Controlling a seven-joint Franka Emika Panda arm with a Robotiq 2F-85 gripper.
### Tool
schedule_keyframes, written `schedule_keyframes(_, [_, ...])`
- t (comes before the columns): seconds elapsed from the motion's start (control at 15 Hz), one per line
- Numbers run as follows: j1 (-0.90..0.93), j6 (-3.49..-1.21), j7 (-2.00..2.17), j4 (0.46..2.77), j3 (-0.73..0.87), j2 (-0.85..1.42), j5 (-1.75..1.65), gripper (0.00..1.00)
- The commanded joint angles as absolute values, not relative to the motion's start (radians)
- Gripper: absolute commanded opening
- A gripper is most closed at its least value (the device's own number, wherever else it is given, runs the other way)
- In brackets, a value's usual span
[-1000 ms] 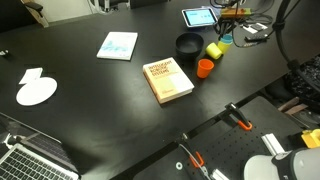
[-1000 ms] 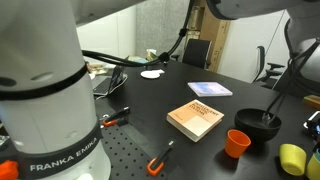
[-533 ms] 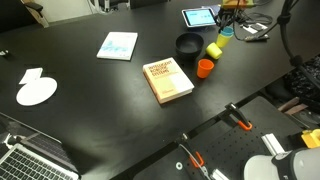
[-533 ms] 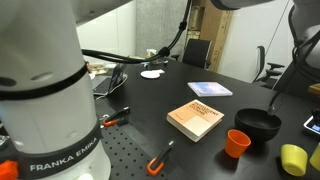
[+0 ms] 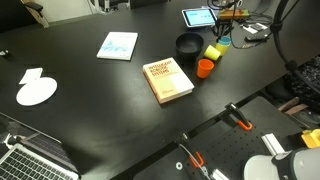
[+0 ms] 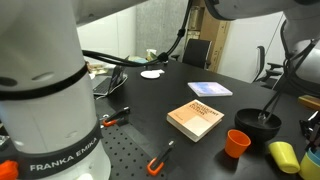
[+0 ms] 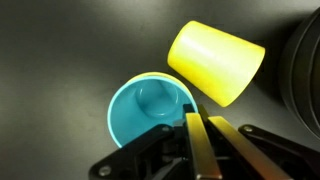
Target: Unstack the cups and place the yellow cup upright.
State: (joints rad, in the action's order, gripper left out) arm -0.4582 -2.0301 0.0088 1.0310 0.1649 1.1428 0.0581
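- yellow cup [image 7: 215, 60]: lies on its side on the dark table [image 7: 50, 50], already out of the stack, just beside the light blue cup [image 7: 148, 112] and near the black bowl [image 7: 305, 75]; not yet upright.
- appearance: plain, smooth, tapered yellow-green plastic, no handle.
- gripper [image 7: 205, 120]: fingers are pressed nearly together, apparently pinching the light blue cup's rim, probably to keep it separated.
- orange cup [image 5: 205, 68]: stands apart, beside the book [image 5: 168, 80].

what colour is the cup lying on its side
Yellow. The yellow cup shows best in the wrist view, lying beside the light blue cup.
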Motion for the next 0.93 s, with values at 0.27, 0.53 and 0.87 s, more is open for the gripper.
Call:
schedule_keyframes(0.27, [-0.46, -2.028, -0.002, 1.019, 0.162, 1.14, 0.057, 0.29])
schedule_keyframes(0.53, [-0.477, -2.022, -0.004, 1.015, 0.148, 1.139, 0.082, 0.53])
schedule_keyframes(0.87, [-0.503, -2.007, -0.006, 1.002, 0.129, 1.145, 0.124, 0.3])
